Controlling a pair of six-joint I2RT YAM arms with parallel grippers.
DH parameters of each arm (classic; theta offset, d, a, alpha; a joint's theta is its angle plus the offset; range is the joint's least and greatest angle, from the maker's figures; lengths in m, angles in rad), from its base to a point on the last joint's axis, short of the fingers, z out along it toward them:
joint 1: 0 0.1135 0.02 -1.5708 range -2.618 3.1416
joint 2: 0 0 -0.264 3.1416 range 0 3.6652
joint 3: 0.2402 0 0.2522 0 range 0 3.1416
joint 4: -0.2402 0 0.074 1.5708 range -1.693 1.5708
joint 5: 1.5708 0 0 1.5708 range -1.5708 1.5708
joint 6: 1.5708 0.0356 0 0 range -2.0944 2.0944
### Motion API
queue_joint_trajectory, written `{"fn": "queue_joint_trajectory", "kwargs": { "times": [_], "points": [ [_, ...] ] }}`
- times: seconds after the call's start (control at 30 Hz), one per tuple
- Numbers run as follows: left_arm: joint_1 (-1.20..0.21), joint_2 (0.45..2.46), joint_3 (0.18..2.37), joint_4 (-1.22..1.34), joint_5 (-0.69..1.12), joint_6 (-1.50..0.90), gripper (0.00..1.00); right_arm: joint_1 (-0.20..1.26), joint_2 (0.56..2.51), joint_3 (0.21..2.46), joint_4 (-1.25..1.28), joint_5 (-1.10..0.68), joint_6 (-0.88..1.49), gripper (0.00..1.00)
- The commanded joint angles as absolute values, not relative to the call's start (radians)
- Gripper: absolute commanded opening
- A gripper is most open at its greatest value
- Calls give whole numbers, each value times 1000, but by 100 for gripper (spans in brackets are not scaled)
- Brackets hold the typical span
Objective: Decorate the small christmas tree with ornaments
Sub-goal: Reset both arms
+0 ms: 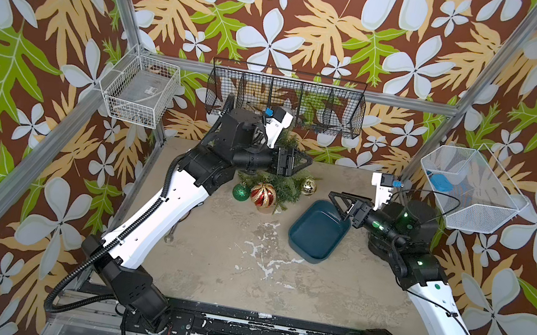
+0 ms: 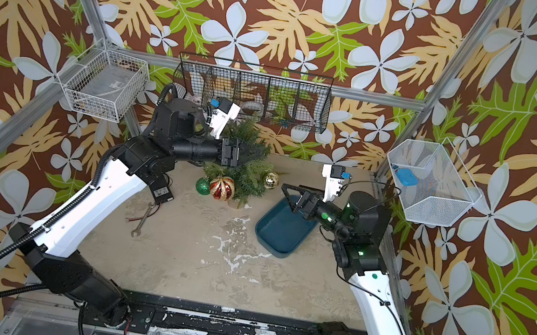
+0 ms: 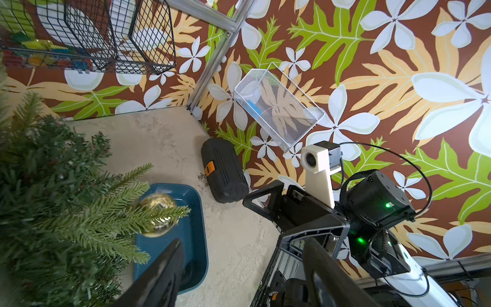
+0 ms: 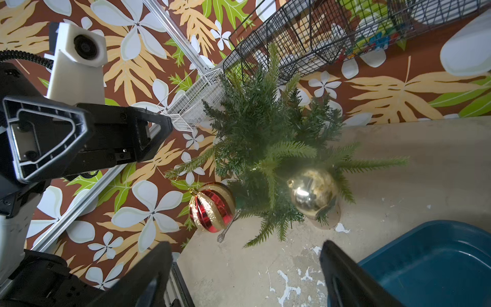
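The small christmas tree stands at the back of the table, its left side hidden behind my left arm. Three ornaments hang on its low branches: a green one, a red and gold striped one and a gold one. My left gripper is level with the tree's upper branches, open and empty. My right gripper is open and empty to the right of the tree, over the far edge of the blue tray.
The blue tray holds nothing. A wrench lies on the table by my left arm. A black case sits against the right wall. A black wire basket, a white wire basket and a white mesh basket hang on the walls.
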State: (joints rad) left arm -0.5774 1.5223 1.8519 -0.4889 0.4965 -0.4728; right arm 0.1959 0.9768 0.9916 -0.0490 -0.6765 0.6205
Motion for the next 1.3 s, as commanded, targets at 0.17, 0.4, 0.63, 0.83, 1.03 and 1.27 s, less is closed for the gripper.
{"fn": "queue_joint_trajectory", "kwargs": {
  "times": [0.17, 0.4, 0.63, 0.83, 1.03, 1.27],
  "points": [
    [-496, 1282, 1595, -424, 352, -458, 86, 195, 934, 1035, -208, -468, 492, 99],
    [-293, 966, 1202, -444, 189, -468, 100, 195, 889, 972, -262, -224, 455, 100],
    [-277, 776, 845, -410, -163, -461, 100, 195, 839, 805, -238, 204, 435, 100],
    [-276, 679, 522, -84, -468, -370, 100, 198, 830, 522, 57, 598, 289, 100],
    [-250, 798, 325, 300, -706, -222, 100, 198, 982, 386, 317, 733, 241, 100],
    [-179, 1134, 232, 763, -624, -194, 100, 199, 1232, 235, 845, 756, 119, 100]
  ]
}}
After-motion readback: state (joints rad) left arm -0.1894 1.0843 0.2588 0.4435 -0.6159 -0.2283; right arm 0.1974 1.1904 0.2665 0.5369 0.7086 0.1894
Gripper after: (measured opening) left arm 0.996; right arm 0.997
